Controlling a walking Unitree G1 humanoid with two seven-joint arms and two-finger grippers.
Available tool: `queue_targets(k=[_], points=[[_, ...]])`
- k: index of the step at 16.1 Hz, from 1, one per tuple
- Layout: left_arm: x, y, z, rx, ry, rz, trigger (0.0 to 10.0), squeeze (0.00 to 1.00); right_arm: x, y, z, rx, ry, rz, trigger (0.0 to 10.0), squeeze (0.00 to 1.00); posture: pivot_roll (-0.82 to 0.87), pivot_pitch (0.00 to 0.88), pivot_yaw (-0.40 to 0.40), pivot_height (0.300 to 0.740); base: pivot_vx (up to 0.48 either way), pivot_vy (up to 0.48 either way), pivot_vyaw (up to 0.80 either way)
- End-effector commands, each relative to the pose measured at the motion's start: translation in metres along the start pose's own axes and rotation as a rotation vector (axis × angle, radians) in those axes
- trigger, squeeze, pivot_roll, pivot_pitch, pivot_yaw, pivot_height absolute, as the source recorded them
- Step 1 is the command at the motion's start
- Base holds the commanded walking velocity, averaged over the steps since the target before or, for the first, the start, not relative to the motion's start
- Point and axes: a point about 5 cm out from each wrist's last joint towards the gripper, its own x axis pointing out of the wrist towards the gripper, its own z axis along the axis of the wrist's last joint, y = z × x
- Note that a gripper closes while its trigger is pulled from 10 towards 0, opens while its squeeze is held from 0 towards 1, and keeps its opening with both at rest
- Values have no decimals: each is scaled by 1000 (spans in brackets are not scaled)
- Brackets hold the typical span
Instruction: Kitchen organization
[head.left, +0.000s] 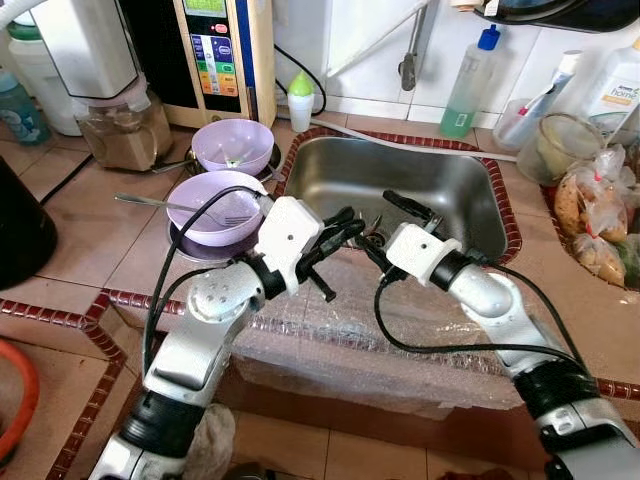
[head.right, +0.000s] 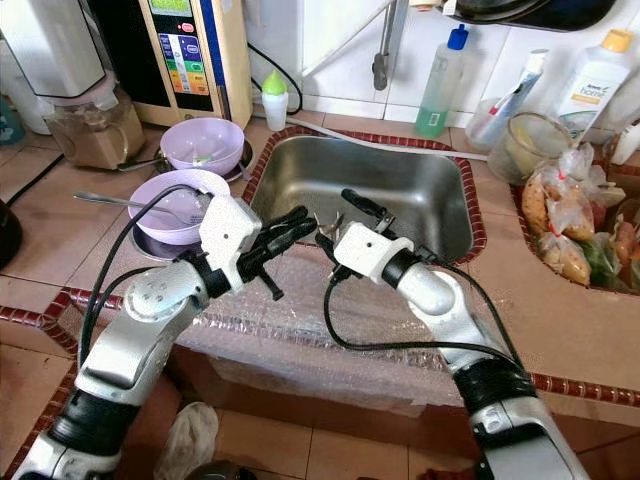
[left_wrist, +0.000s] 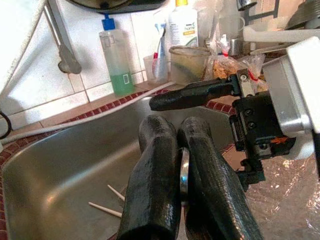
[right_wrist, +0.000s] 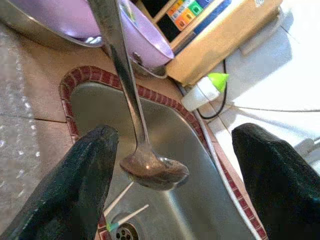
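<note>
Here, sink (head.left: 455, 190): below and ahead of both grippers, ready to receive.
Left gripper (left_wrist: 182, 150): pinching the spoon (right_wrist: 137, 125) over the sink's near edge, likely for handover.
Right gripper (head.left: 385, 225): spread, facing it.
Right wrist view: the spoon's bowl hangs between the spread fingers (right_wrist: 75, 185).

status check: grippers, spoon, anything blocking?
Left gripper shut on spoon, over sink near edge. Right gripper open, facing the spoon's bowl. Nothing between them.

arms silver | wrists white | pincers blk: left pincer (head.left: 345, 232), right pincer (head.left: 385, 225) | cables blk, prob. rubber
</note>
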Motion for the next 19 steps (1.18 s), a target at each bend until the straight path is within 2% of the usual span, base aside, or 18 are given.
queue_targets(k=[1, 2, 5, 9, 14, 19], points=[[7, 0, 7, 23, -24, -28, 10000, 0, 6, -1, 4, -5, -23, -7, 8353, 0, -20, 0, 8, 740, 0, 0, 0], [9, 0, 9, 26, -29, -37, 10000, 0, 9, 4, 5, 1, -29, 4, 0, 0, -30, 0, 16, 740, 0, 0, 0], [17, -2, 11, 25, -41, -71, 10000, 0, 14, 12, 0, 20, -6, 9, 0, 0, -48, 0, 41, 740, 0, 0, 0], [11, -2, 4, 41, -16, -97, 10000, 0, 23, 12, 6, 58, -34, -56, 0, 0, -43, 0, 38, 740, 0, 0, 0], [16, 7, 4, 69, -29, -15, 10000, 0, 21, 1, 3, 95, -42, -91, 0, 0, -26, 0, 5, 740, 0, 0, 0], [9, 11, -3, 86, -19, 44, 10000, 0, 20, 4, 3, 135, -48, -109, 0, 0, -15, 0, 6, 740, 0, 0, 0]])
